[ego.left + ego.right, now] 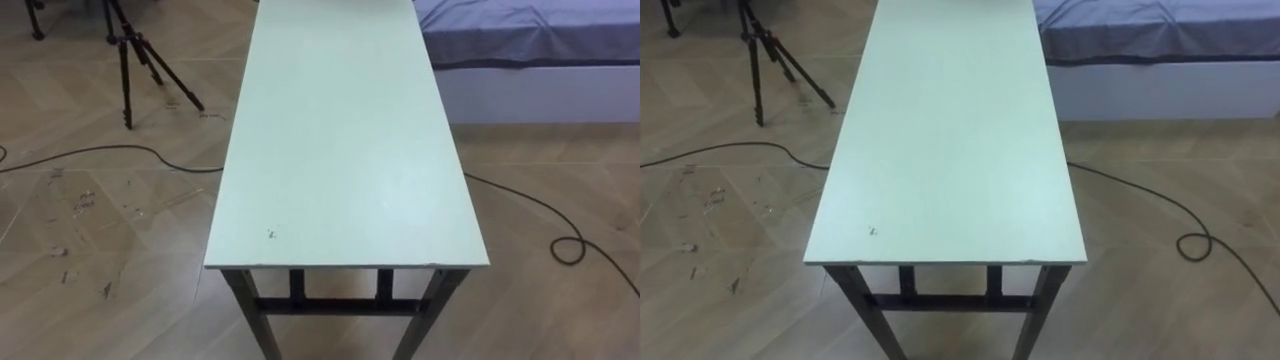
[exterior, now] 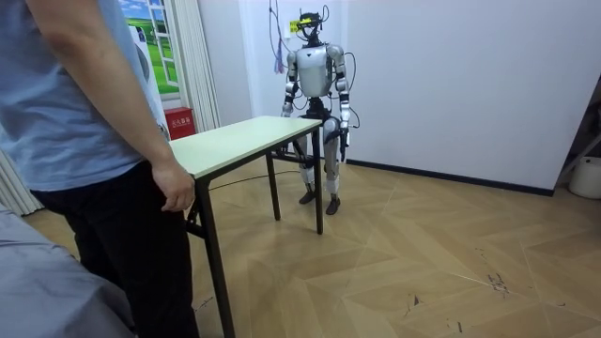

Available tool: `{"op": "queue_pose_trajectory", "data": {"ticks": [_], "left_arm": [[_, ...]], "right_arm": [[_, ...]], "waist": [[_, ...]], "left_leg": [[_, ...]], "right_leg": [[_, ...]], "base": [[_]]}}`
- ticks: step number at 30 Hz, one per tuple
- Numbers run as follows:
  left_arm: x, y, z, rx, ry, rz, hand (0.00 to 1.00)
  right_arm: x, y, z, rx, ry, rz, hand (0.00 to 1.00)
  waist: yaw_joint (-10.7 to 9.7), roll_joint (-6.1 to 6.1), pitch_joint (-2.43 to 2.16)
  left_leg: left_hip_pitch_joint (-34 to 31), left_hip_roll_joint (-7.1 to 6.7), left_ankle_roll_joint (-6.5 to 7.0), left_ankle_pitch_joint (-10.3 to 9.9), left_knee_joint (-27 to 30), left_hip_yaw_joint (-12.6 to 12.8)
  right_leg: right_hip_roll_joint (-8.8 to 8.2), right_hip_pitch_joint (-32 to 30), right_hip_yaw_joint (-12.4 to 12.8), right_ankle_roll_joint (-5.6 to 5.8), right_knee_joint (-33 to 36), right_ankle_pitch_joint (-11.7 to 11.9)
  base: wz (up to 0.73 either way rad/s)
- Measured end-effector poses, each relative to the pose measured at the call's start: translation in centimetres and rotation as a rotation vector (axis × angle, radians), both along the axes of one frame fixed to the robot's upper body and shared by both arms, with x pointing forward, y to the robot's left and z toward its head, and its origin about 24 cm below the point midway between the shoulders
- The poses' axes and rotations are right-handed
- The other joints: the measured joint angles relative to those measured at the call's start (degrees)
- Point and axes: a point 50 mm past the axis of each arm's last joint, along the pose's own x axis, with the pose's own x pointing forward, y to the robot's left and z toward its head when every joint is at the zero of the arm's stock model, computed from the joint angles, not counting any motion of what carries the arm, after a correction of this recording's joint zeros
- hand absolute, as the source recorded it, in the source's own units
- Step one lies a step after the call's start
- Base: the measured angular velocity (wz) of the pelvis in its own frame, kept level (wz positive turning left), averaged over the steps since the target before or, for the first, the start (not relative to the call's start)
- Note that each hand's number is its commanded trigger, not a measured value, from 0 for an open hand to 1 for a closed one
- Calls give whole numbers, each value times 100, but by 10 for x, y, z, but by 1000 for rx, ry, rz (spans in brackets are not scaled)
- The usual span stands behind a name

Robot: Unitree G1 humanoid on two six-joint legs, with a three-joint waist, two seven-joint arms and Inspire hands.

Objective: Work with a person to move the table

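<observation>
- The table [image 1: 340,150] stands on the floor just in front of the robot. Its near short edge [image 1: 345,267] is the closest part to the robot.
- Under this edge are dark metal legs [image 1: 250,310] and a crossbar [image 1: 335,305]. I judge the table stiff and moderately heavy, and the smooth top somewhat slippery, so the best hold is under the short edge, near both corners.
- In the room view the left hand [image 2: 345,131] and the right hand [image 2: 286,111] hang beside the body, apart from the table. I cannot tell if the fingers are curled or relaxed.
- The long axis runs straight away from the robot.
- Further off, a cable [image 1: 100,155] lies on the floor, with a tripod [image 1: 140,55] at far left and a bed [image 1: 530,40] at far right.
- At the far end stands a person [image 2: 84,113]. The person's hand [image 2: 177,191] is at the corner, and I cannot tell if it grips.
</observation>
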Motion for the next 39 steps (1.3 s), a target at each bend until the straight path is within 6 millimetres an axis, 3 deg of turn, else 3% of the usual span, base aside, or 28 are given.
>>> {"op": "queue_pose_trajectory", "data": {"ticks": [7, 13, 21, 29, 39], "left_arm": [[9, -9, 6, -89, -95, 18, 0], [26, -25, 27, -215, -268, 33, 0], [43, -38, 51, -331, -420, -16, 0], [47, -49, 70, -443, -475, -45, 0], [51, -47, 79, -486, -457, 3, 0]], "right_arm": [[8, 6, 9, 44, -105, 2, 0], [22, 20, 27, 171, -271, -83, 0], [31, 37, 44, 305, -394, -77, 0], [51, 53, 67, 374, -511, 18, 0], [53, 57, 71, 425, -518, 25, 0]], "waist": [[0, -8, -1], [-43, -58, -15], [-20, -135, 15], [-59, -76, 25], [-191, -42, 56]], "left_leg": [[-10, 0, 1, 1, 7, -2], [40, -3, 0, 1, -12, -5], [87, 0, 1, -1, -14, -13], [-16, -3, 4, -2, 51, -51], [-52, -4, 2, -1, 89, -101]], "right_leg": [[-4, -13, 1, -1, 10, 1], [-4, 41, 8, 0, 9, 0], [-2, 100, 1, 0, 21, 0], [-6, 31, -69, 3, 21, 8], [-6, 27, -140, 3, 12, 8]], "base": [[1], [0], [0], [4], [4]]}}
